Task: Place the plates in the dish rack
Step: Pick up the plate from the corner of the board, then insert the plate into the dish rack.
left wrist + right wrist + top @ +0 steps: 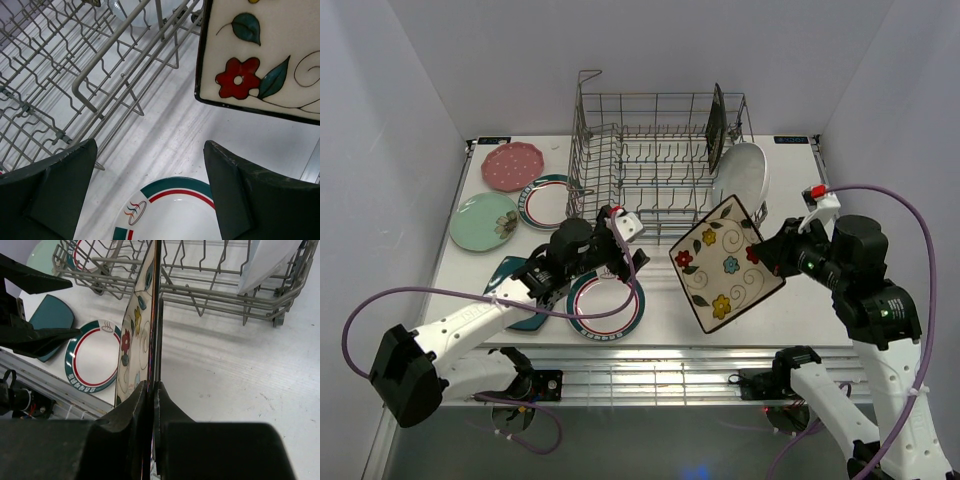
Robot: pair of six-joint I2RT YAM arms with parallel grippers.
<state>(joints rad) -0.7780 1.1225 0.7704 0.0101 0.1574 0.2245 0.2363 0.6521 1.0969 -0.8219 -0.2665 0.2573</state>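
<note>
My right gripper (pixel 767 252) is shut on the edge of a floral square plate (pixel 724 263) and holds it above the table, in front of the grey wire dish rack (pixel 650 160). In the right wrist view the plate (pixel 134 325) stands edge-on between the fingers. A second floral square plate (pixel 716 122) and a white oval plate (pixel 745 175) stand at the rack's right end. My left gripper (pixel 618 240) is open and empty above a teal-and-red-rimmed round plate (pixel 606 305); that plate (pixel 172 210) lies below the fingers.
On the table's left lie a pink dotted plate (pixel 512 166), a mint green floral plate (pixel 485 220), another teal-and-red-rimmed plate (pixel 548 200) and a teal square plate (pixel 515 285). White walls close in the sides and back.
</note>
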